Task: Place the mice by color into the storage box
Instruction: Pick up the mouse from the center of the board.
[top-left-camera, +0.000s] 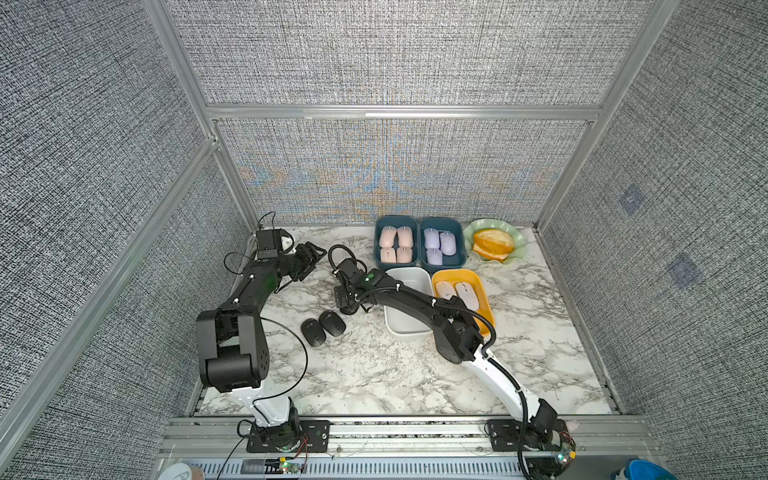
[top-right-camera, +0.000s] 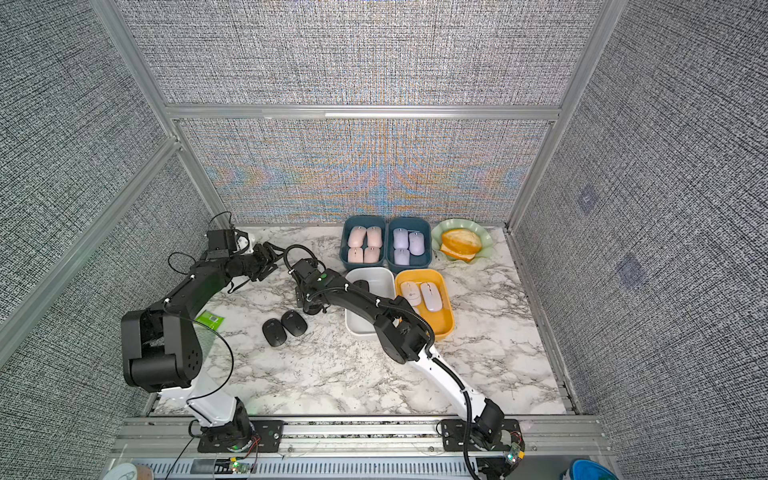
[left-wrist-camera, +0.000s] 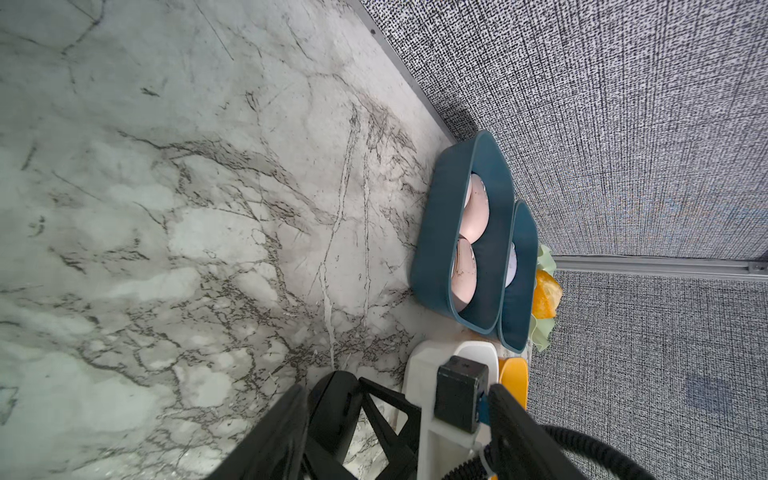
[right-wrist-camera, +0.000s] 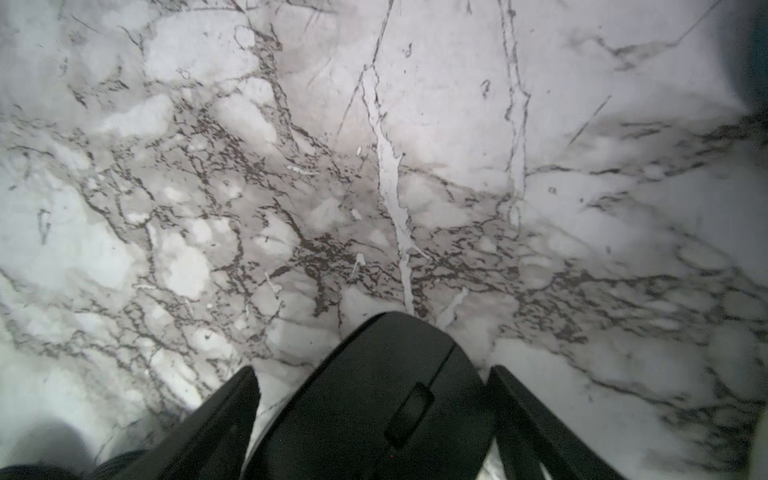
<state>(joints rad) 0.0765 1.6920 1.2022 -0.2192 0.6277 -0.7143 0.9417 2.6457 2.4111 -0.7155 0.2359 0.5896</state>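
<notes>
My right gripper (top-left-camera: 348, 305) (right-wrist-camera: 372, 374) stands open low over the marble, its fingers on either side of a black mouse (right-wrist-camera: 386, 395), with a gap showing on each side. Two more black mice (top-left-camera: 313, 331) (top-left-camera: 332, 323) lie together on the table just left of it. A white box (top-left-camera: 409, 328) holds one black mouse (top-right-camera: 360, 286). Pink mice (top-left-camera: 397, 245) and lilac mice (top-left-camera: 439, 245) fill two teal boxes. White mice (top-left-camera: 465, 293) lie in the yellow box (top-left-camera: 484, 299). My left gripper (top-left-camera: 311, 255) (left-wrist-camera: 397, 390) is open and holds nothing, at the back left.
A green plate (top-left-camera: 515, 241) with an orange bread roll (top-left-camera: 492, 243) sits at the back right corner. A green card (top-right-camera: 210, 320) lies under the left arm. My right forearm crosses above the white and yellow boxes. Grey fabric walls close three sides.
</notes>
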